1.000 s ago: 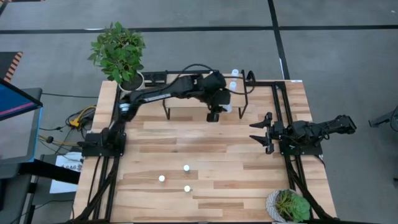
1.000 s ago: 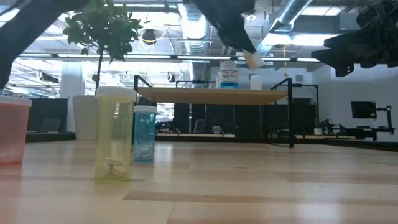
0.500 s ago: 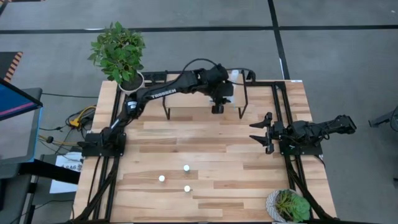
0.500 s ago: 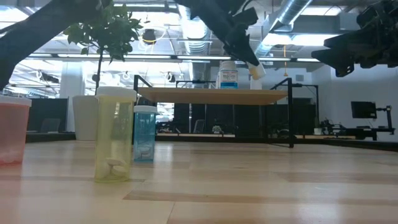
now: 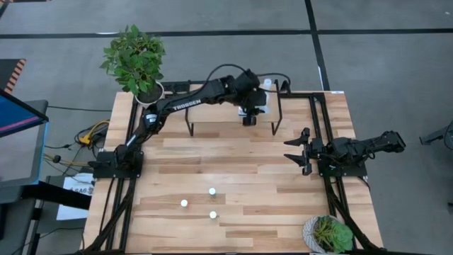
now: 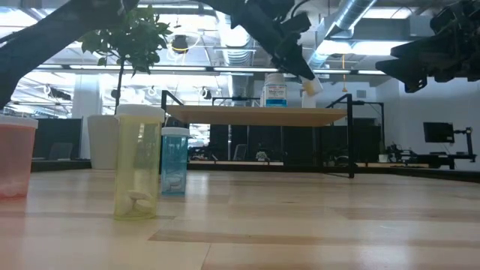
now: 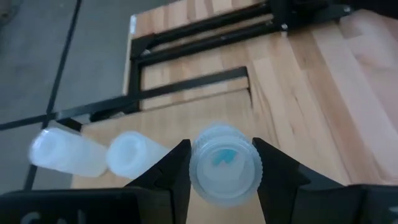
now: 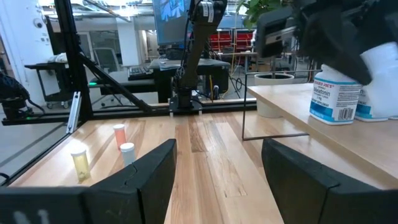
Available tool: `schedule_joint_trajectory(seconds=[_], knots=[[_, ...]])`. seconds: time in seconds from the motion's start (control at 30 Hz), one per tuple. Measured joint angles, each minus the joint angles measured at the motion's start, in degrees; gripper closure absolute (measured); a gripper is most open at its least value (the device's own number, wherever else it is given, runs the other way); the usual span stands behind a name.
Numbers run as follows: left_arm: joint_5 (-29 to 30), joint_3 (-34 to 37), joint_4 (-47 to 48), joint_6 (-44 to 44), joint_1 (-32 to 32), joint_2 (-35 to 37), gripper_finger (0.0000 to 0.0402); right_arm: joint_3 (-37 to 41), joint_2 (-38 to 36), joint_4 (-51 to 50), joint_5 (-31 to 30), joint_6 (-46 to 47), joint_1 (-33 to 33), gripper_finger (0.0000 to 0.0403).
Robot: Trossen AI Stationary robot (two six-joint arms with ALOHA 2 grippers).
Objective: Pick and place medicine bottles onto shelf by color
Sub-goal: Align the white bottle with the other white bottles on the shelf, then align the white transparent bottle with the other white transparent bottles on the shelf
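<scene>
Over the low light-wood shelf (image 5: 212, 113), the left gripper (image 7: 219, 180) clamps a small white-capped medicine bottle (image 7: 225, 163); the right gripper (image 5: 294, 151) waits spread open.

A robotics lab in an open industrial hall: exposed ceiling ducts (image 6: 352, 19), strip lights, grey concrete floor (image 5: 382, 78), monitors (image 8: 171, 22) and equipment racks beyond the wooden surface (image 5: 241, 177) with its arm frame.
</scene>
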State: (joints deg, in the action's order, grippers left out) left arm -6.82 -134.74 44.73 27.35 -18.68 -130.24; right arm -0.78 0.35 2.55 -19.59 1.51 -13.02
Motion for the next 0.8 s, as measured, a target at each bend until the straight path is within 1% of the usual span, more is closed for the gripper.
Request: schedule_joint_trajectory(seconds=[0.13, 0.3, 0.6, 0.7, 0.8], knots=[[1.26, 0.00, -0.59, -0.20, -0.06, -0.29, 0.0281, 0.00, -0.01, 0.02, 0.00, -0.01, 0.02, 0.0144], [1.39, 0.00, -0.66, -1.67, -0.02, -0.32, 0.0279, 0.00, 0.00, 0.02, 0.00, 0.01, 0.00, 0.0144], [4.60, 0.00, -0.49, -1.58, 0.38, -0.32, 0.0232, 0.00, 0.00, -0.01, 0.00, 0.00, 0.00, 0.0144], [4.59, 0.00, 0.88, -1.95, 0.41, -0.32, 0.0227, 0.00, -0.02, 0.02, 0.00, 0.01, 0.00, 0.0144], [4.62, -0.06, -0.07, -2.22, 0.75, -0.96, 0.0226, 0.00, 0.00, 0.02, 0.00, 0.00, 0.02, 0.0144]])
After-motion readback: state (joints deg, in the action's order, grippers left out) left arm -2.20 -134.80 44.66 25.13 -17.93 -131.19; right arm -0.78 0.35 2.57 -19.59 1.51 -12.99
